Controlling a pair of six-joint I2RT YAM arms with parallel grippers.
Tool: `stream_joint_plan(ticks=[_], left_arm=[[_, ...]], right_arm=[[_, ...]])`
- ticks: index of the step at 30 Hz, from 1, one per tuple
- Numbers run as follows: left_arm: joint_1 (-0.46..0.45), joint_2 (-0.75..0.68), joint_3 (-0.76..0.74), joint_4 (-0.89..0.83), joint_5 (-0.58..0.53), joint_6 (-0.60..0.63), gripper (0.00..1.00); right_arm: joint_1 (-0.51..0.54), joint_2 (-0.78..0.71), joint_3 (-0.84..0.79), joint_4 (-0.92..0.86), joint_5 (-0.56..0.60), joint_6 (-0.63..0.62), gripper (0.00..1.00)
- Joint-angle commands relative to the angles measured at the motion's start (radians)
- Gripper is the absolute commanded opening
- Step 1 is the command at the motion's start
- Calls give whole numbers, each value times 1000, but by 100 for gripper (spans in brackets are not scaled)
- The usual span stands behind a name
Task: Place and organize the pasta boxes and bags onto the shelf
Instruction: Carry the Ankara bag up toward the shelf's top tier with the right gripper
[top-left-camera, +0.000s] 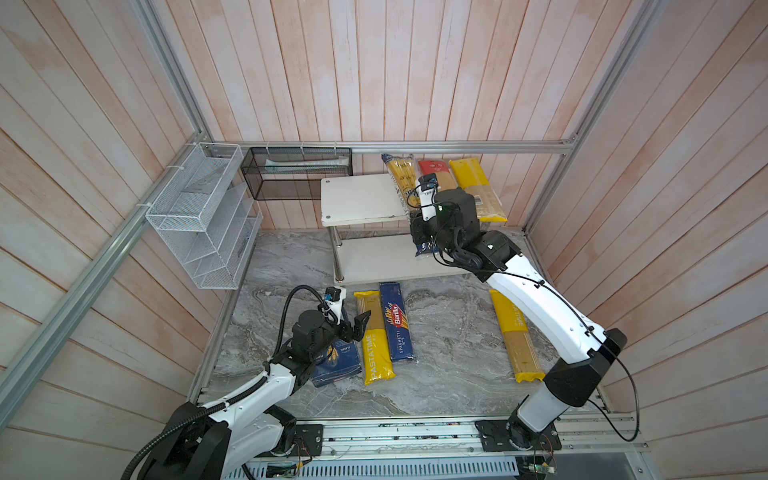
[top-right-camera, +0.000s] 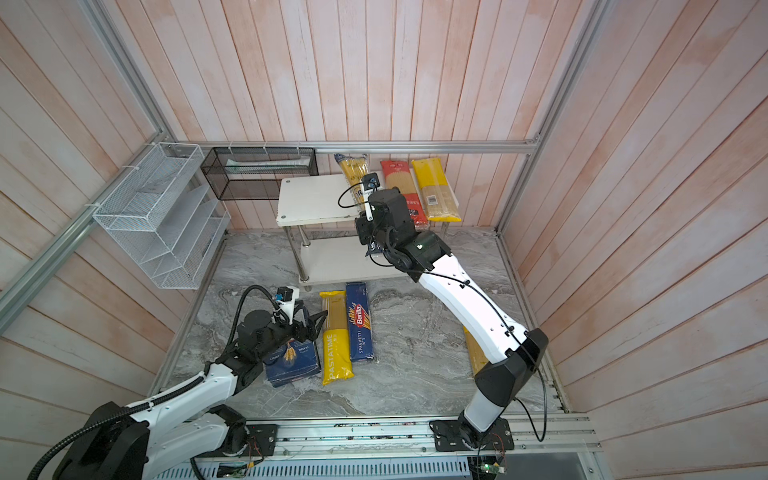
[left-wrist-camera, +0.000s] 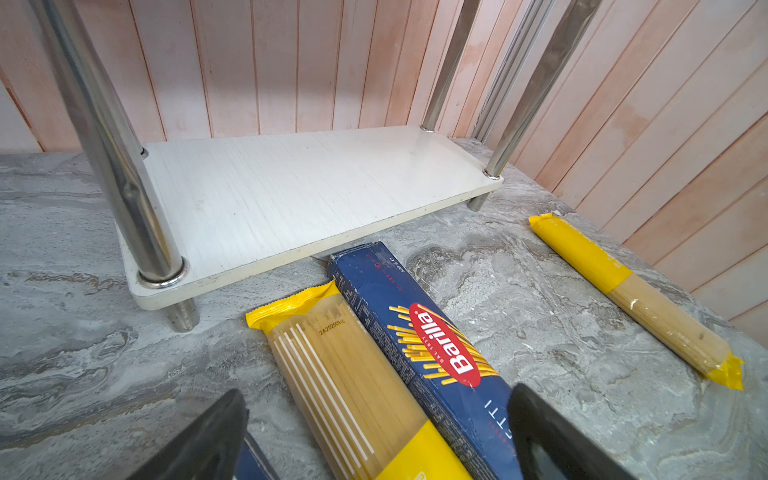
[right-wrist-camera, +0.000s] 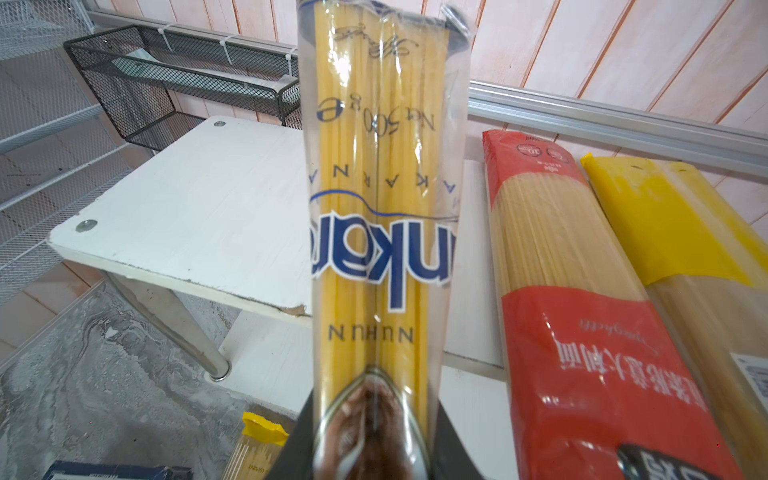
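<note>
Over the upper board of the shelf (top-left-camera: 361, 199) slants the gold-and-dark-blue bag (right-wrist-camera: 382, 187), its near end pinched in the right gripper (right-wrist-camera: 370, 436), beside the red bag (right-wrist-camera: 561, 249) and a yellow bag (right-wrist-camera: 665, 216) lying there. We see the left gripper (top-left-camera: 358, 326) wide open and empty above the wide box (top-left-camera: 338, 361). The PASTATIME bag (top-left-camera: 374, 336) and Spaghetti box (top-left-camera: 397, 322) lie on the tabletop (top-left-camera: 449, 353).

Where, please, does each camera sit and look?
Both top views: high above the robot's base, looking down on grey marbled tabletop and two-tier white chrome-posted shelf; left arm and right arm show.
Left wrist: on left arm, facing the shelf's lower board; open left gripper shows.
Right wrist: on right arm, looking along the gold-and-navy plastic spaghetti bag clamped in right gripper.
Shared: long dark blue cardboard Barilla box, top and left wrist.
</note>
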Motion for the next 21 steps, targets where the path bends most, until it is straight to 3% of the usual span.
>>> stream_joint_plan(ticks=[1,11,21], left_arm=[[-2,0,7,-6,-1,12,100],[-3,0,7,-3,8,10,100],[-4,2,9,-4,12,11,100]], right_arm=[[-17,13,111,135,59,-14,10],[-53,122,237,89,83,1,13],[-98,137,231,84,69,49,14]])
